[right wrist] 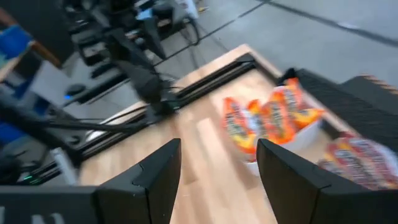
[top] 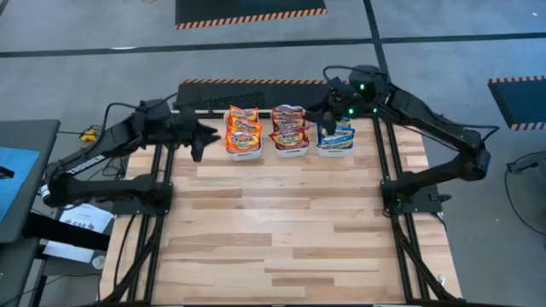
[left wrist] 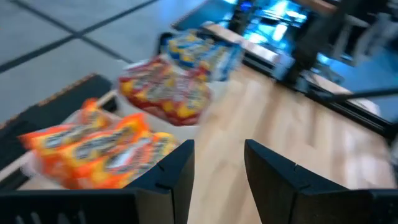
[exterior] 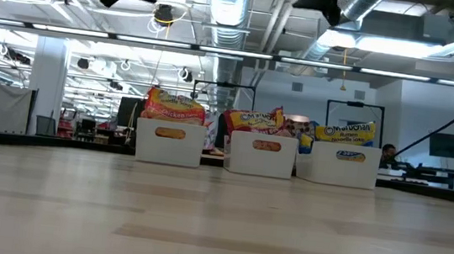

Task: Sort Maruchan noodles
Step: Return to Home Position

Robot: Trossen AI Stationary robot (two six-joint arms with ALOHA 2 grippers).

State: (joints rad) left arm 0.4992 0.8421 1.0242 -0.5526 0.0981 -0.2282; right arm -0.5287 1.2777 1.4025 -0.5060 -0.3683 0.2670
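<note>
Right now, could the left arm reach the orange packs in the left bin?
Probably yes: the left hand hovers open, raised just beside the orange packs, which stick up uncovered from the left bin, with nothing between.

orange pkts (top: 243, 130), red pkts (top: 288, 128), blue/yellow pkts (top: 336, 136), white bins (exterior: 148, 149)

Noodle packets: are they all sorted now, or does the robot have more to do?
Sorting looks done: in the white bins, the orange packets sit left, the red packets middle, the blue packets right. In hand: nothing; the left claw and right claw are open and empty, raised near the bins. Left: no loose packet shows on the table, so probably only parking the arms.
</note>
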